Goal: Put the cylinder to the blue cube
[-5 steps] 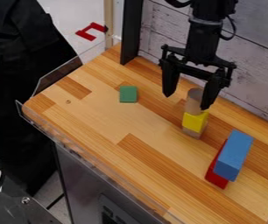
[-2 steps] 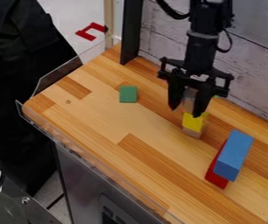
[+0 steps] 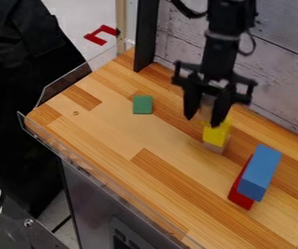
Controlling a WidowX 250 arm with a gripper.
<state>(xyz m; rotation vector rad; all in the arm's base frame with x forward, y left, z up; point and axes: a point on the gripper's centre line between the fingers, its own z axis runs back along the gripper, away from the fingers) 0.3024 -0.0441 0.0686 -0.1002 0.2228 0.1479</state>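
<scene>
The black gripper [image 3: 203, 120] hangs over the back right of the wooden counter, shut on the cylinder [image 3: 206, 108]. That cylinder is light brown and upright, partly hidden by the fingers. Just below and slightly right of it stands a yellow block [image 3: 216, 133] on a small wooden block [image 3: 215, 148]; whether the cylinder still touches the yellow one I cannot tell. The blue block [image 3: 260, 172], long rather than cube-shaped, leans on a red block [image 3: 241, 197] at the right, nearer the front.
A green block [image 3: 142, 104] lies left of the gripper. Behind the counter [image 3: 112, 131] rises a whitewashed plank wall [image 3: 278, 73], with a dark upright post [image 3: 146, 36] at the back left corner. A clear rim runs along the front edge.
The gripper has come down around the cylinder and its fingers have drawn together. Most recently it has shifted slightly left with the cylinder, showing more of the yellow block.
</scene>
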